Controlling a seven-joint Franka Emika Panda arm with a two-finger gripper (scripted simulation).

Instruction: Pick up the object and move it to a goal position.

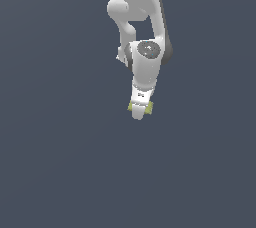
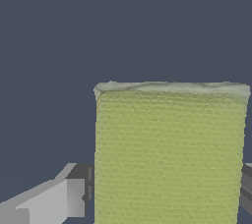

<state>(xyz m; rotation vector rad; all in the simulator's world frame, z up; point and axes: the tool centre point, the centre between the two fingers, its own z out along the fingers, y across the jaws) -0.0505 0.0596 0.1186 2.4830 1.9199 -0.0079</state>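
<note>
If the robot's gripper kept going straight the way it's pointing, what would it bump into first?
Probably only the plain dark surface. The gripper points downward with the yellow-green block between its fingers, and nothing else shows ahead. How far off that surface is, the pictures don't show.

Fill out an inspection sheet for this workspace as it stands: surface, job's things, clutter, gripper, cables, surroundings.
Surface: plain dark grey-blue ground, no markings seen.
Job's things: yellow-green sponge-like block, between the fingers; in the exterior view its ends stick out on both sides of the gripper. No goal marker seen.
Clutter: nothing seen.
Gripper: white gripper pointing down, fingers against the block's two sides, shut on it. Whether the block is off the ground cannot be told.
Cables: nothing seen.
Surroundings: the white arm enters from the top of the exterior view; nothing else seen.
</note>
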